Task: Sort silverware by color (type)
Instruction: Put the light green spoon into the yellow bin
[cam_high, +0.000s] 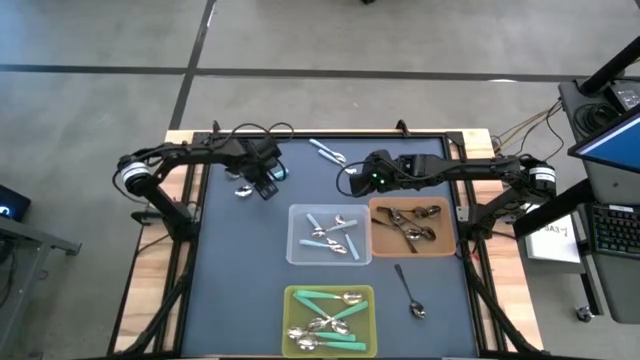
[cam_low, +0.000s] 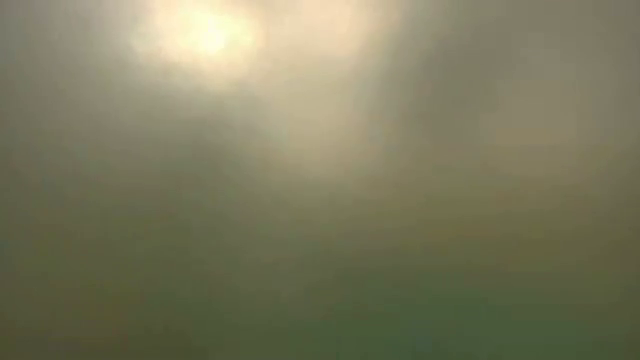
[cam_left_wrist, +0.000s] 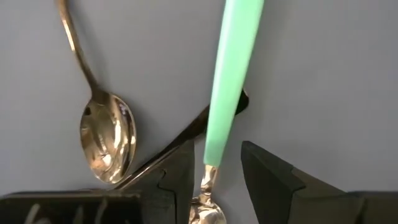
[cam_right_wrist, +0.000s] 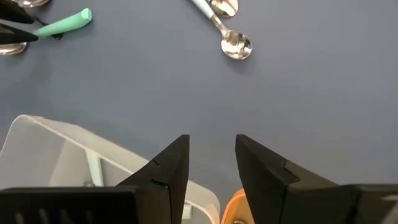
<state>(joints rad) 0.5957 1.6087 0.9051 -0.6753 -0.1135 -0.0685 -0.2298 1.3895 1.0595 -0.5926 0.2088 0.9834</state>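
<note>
Jaws of the left gripper (cam_left_wrist: 216, 177) stand open astride a teal-handled spoon (cam_left_wrist: 231, 81); the right gripper (cam_right_wrist: 211, 165) hangs open, empty.

The left arm is stretched inward from the worktop's left edge, its hand (cam_high: 266, 180) lowered close to the surface with the fingers (cam_left_wrist: 177, 180) parted. The right arm is reached in from the right edge, its hand (cam_high: 352, 177) likewise held open.
</note>
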